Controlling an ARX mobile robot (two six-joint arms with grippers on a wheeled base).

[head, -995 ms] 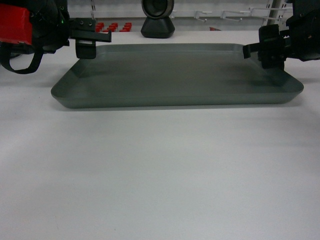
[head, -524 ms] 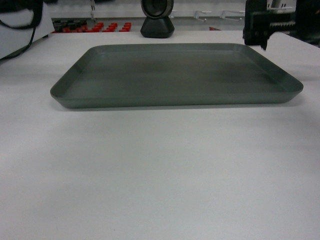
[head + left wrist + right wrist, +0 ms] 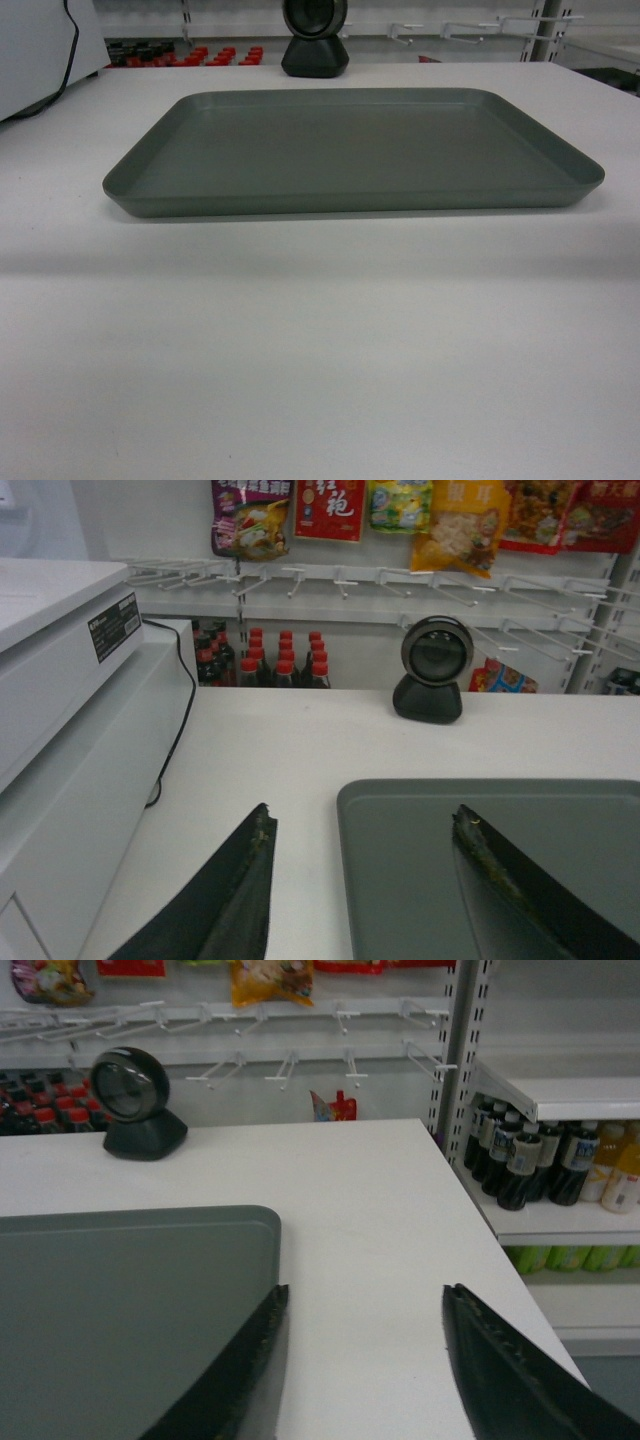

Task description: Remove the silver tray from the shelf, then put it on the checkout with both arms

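Resting on checkout [image 3: 320, 350]: silver tray [image 3: 350, 150], apparently empty.

The silver tray [image 3: 350, 150], a wide matte grey rectangle with rounded corners and a low raised rim, lies flat and empty on the checkout [image 3: 320, 340], a plain white countertop. Its far left corner shows beyond the spread jaws of the left gripper [image 3: 365, 880], drawn back from the tray; its near right corner lies clear of the right gripper [image 3: 365, 1355], whose jaws also stand apart.
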